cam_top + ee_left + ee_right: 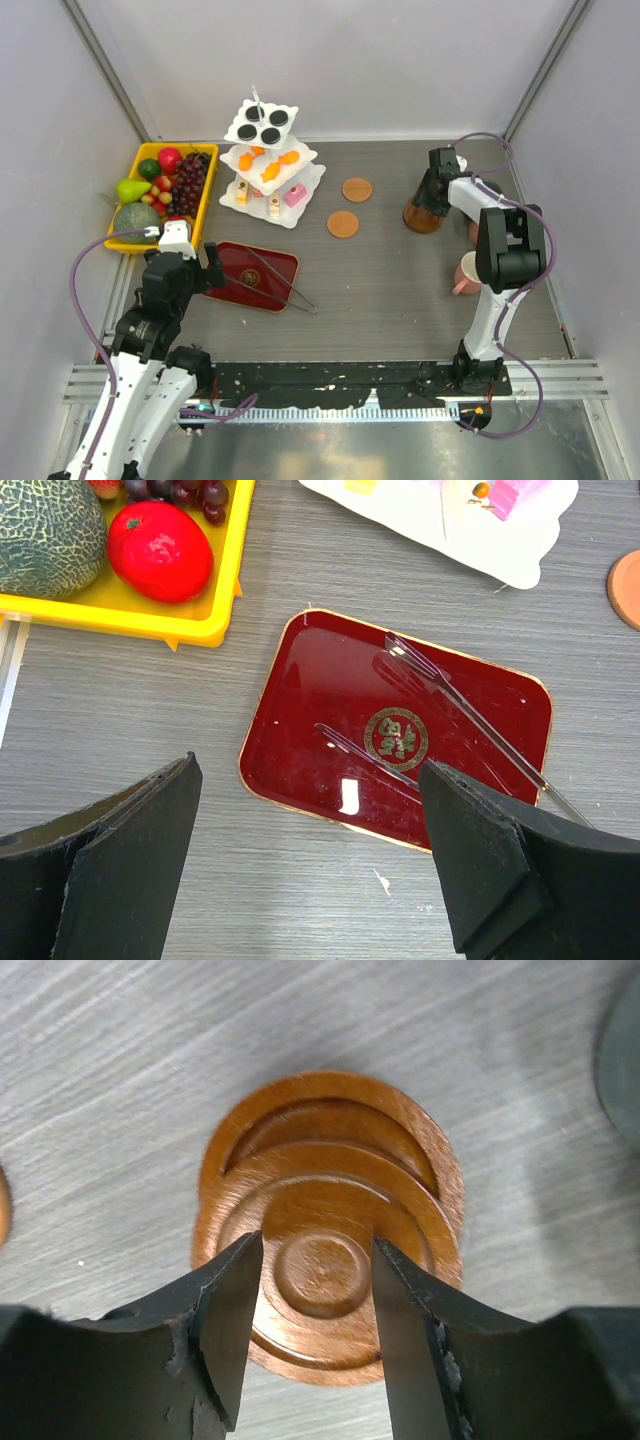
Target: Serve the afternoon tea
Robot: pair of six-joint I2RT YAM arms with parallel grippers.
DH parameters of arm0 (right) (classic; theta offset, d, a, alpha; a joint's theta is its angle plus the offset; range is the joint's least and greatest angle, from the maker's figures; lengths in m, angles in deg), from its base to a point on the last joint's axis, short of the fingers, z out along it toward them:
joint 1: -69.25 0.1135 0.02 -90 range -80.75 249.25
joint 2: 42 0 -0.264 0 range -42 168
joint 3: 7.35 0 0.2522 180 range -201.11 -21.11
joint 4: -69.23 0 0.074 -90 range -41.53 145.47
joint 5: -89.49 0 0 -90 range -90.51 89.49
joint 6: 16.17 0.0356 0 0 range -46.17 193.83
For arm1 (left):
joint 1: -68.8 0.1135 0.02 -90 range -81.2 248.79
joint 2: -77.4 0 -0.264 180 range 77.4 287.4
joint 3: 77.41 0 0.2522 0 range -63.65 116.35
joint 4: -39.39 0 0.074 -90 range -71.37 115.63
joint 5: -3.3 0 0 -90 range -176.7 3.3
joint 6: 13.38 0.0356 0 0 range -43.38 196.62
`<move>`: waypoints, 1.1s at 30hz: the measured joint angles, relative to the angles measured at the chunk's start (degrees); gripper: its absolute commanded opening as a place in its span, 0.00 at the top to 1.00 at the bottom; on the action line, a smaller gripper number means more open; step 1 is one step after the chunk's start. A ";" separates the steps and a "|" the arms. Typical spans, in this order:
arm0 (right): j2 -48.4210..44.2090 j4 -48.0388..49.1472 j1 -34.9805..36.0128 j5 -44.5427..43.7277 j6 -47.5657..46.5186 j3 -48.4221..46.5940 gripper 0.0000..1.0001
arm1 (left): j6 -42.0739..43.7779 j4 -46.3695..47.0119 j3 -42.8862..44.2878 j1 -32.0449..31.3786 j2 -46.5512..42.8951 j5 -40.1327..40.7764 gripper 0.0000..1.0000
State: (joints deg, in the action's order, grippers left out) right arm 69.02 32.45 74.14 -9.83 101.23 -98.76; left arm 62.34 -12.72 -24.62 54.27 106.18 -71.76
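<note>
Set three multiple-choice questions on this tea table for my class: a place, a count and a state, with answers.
1. Where do the metal tongs lie? A. in the yellow fruit tray B. on the dark red tray C. in a mug
2. How many black round pastries sit on the top tier of the white stand? A. two B. four C. six
3. How does the left gripper stand? A. open, empty B. shut on the tongs C. shut on a mug
Answers: B, they rest on that tray; B, four show from above; A, its fingers stand far apart.
</note>
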 measured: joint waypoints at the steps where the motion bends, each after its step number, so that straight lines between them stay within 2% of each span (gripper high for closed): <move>1: 0.68 -0.04 0.20 0.24 0.00 -0.96 0.47 | 0.00 0.00 0.00 0.00 0.00 0.00 0.02; 10: 2.54 0.61 3.82 2.38 -0.20 -2.38 0.48 | 0.00 0.00 0.00 0.00 0.00 0.00 0.02; 20: -4.37 5.66 9.03 9.68 -0.13 9.25 0.48 | 0.00 0.02 0.00 0.00 0.00 -0.02 0.02; 33: -8.66 4.79 11.76 12.48 -0.57 15.34 0.48 | 0.00 0.02 0.00 0.00 0.00 -0.17 0.02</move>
State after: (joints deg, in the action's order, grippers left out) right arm 60.37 37.23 85.90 2.65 100.66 -83.41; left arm 62.34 -12.70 -24.62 54.27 106.18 -71.94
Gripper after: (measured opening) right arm 0.525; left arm 0.978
